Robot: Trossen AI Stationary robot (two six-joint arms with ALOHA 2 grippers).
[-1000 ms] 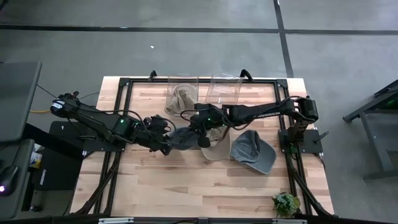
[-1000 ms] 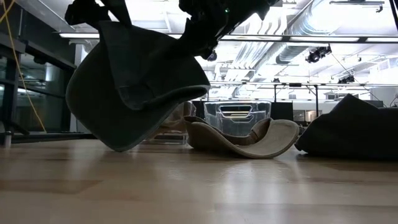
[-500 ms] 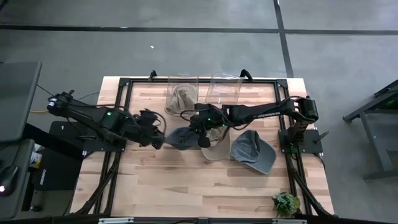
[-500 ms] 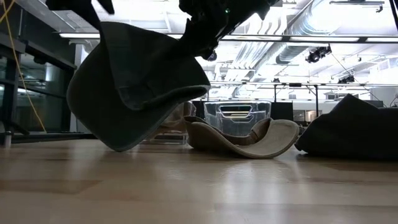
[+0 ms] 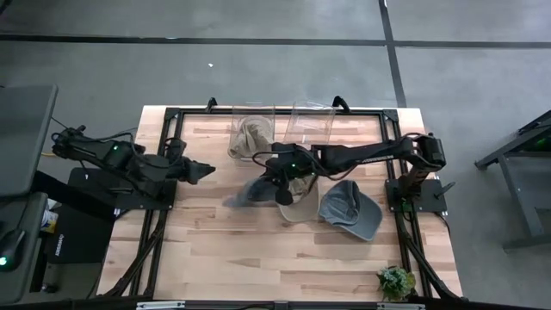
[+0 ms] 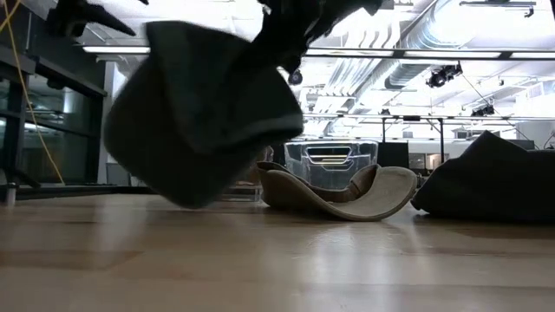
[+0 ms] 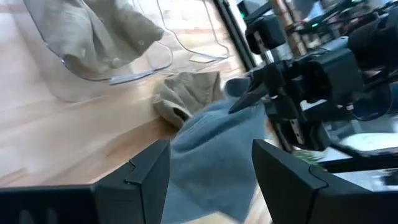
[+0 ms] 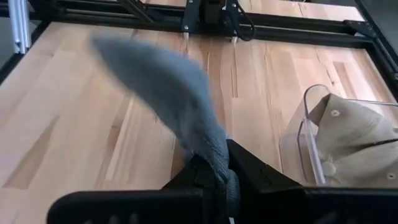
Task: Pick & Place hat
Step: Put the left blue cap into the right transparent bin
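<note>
Hanging blue-grey hat from pinching right claw; idling left claw half open. Counting four hats, two clear bins.

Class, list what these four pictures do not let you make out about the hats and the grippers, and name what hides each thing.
- Low view: the grey-blue hat is motion-blurred; its shape is unclear.
- Low view: the clear bins are partly hidden behind the held hat and the tan hat.
- High view: the right gripper fingertips are too small to see.
- Low view: the dark hat is cut off by the edge.
</note>
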